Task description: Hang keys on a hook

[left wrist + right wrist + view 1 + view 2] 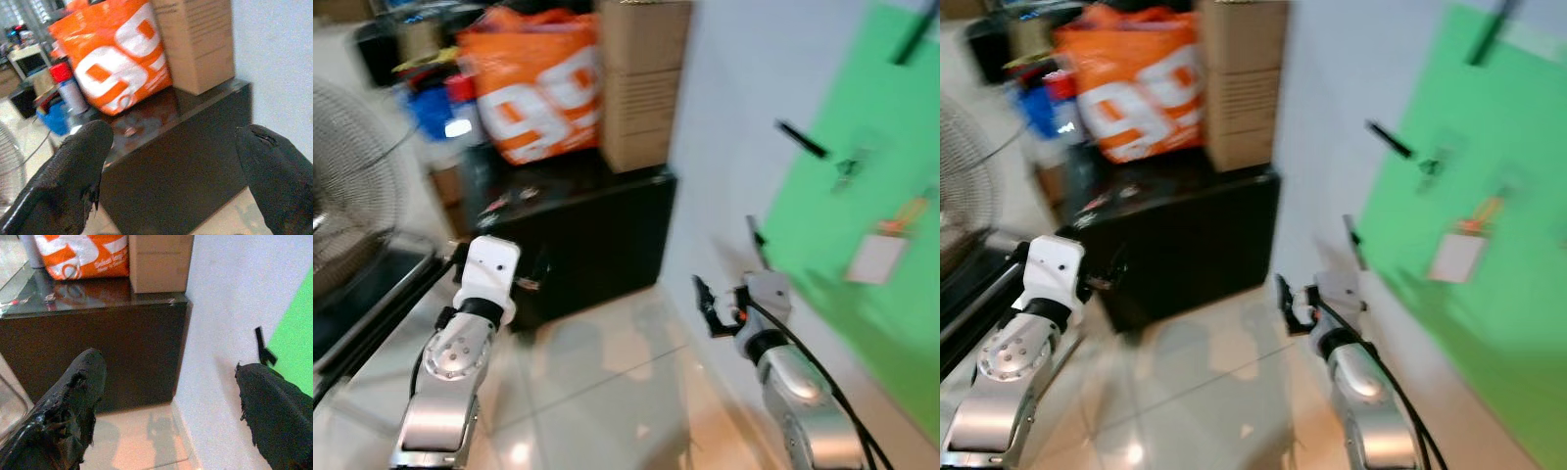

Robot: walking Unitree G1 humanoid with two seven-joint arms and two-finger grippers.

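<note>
Tiled floor, pale and glossy, runs up to a white wall; head views are blurred.

Item, far left: round fan grille, standing by the floor's edge.

Item: my left gripper, low before the black cabinet. Fingers wide apart, nothing between them.

Item: cabinet top, holding an orange bag beside a tall cardboard box, with a red-capped spray can and a blue tub behind.

Item: my right gripper, near the wall's foot. Fingers spread, empty.

Item: green panel on the wall, bearing black hooks, one at its left edge.

Item: keys, a small dark metal bunch that seems to hang already on the panel, well apart from both grippers; blur keeps me from telling how they are attached. Near them an orange-looped white tag.

Handling judgement: light, hard, rigid pieces on a loose ring, likely to swing and slip between smooth pads. Best taken by the ring or flat across a key's bow, leaving the ring's opening free for the hook.
</note>
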